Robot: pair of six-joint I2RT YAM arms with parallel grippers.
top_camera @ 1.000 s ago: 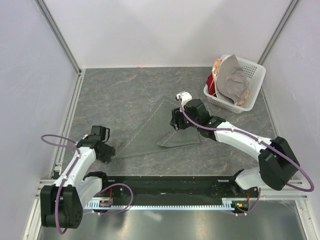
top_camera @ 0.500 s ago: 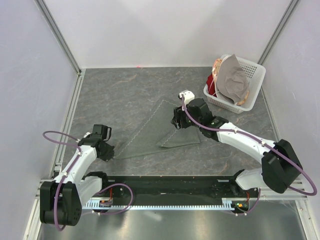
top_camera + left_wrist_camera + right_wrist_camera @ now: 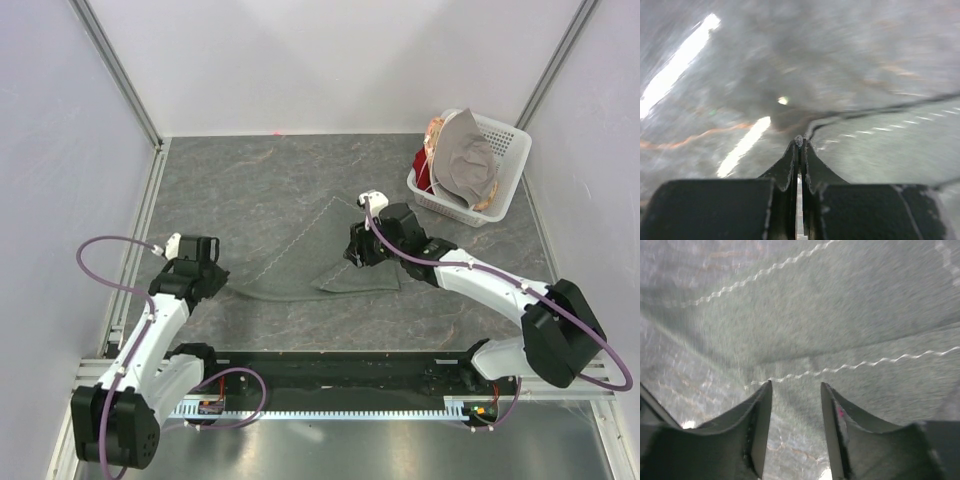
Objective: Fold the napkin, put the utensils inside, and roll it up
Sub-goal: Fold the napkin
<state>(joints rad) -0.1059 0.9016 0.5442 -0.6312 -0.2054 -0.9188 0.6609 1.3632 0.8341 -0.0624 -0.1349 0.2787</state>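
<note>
The dark grey-green napkin [image 3: 320, 255] lies partly folded in the middle of the table, its light stitched hem showing. My left gripper [image 3: 213, 283] is shut on the napkin's left corner. In the left wrist view the fingertips [image 3: 799, 140] pinch a bit of cloth, and the napkin [image 3: 900, 145] trails off to the right. My right gripper [image 3: 352, 252] is open and empty just above the napkin's right part. In the right wrist view the napkin [image 3: 840, 315] and its hem lie under the spread gripper [image 3: 796, 387]. The spoon is out of view.
A white basket [image 3: 505, 150] stands at the back right, holding a paler grey-beige cloth [image 3: 465, 160] and a red item [image 3: 422, 165]. Walls close in the table on the left, back and right. The black rail [image 3: 330, 365] runs along the near edge.
My left gripper has moved away from the near edge and slightly left, taking the napkin's left corner with it. My right gripper has shifted slightly nearer over the napkin.
</note>
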